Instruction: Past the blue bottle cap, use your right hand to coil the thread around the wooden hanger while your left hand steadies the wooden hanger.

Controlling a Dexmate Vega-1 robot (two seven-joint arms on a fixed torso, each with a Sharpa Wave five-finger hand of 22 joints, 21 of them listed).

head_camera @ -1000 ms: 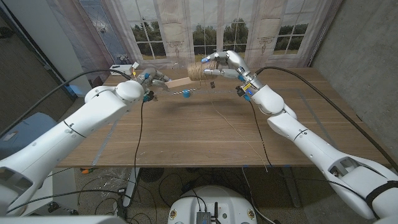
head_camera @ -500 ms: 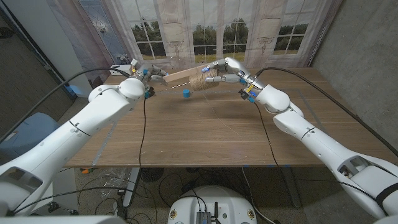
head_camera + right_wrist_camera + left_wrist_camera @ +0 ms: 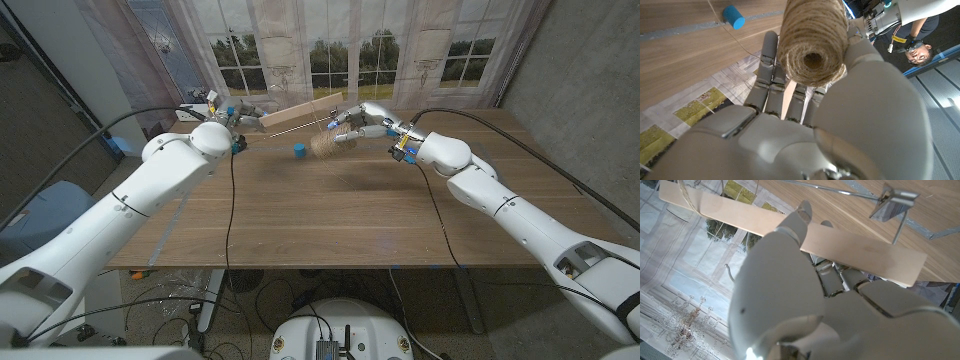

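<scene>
At about ten o'clock on the wooden table (image 3: 330, 215) in the head view, the left hand (image 3: 243, 111) was mostly in view beyond its own forearm, and the left wrist view showed its fingers (image 3: 799, 222) clasped around the pale bar of the wooden hanger (image 3: 850, 250), held above the tabletop. That bar ran up and to the right toward twelve o'clock (image 3: 296, 113), with the hanger's metal rod and clip (image 3: 892, 202) slung beside it; one end of the bar was cut off at the left wrist picture's edge. A strand of thread (image 3: 684, 191) crossed the bar near that cut-off end. The blue bottle cap (image 3: 299, 150) stood on the table just under the hanger, at about eleven o'clock. To its right, near one o'clock, the right hand (image 3: 362, 120) grasped a spool of twine (image 3: 812, 37), which showed clearly as a wound spool (image 3: 325, 145) from above. Behind the hand, a person's face (image 3: 919, 52) was wholly within the picture.
</scene>
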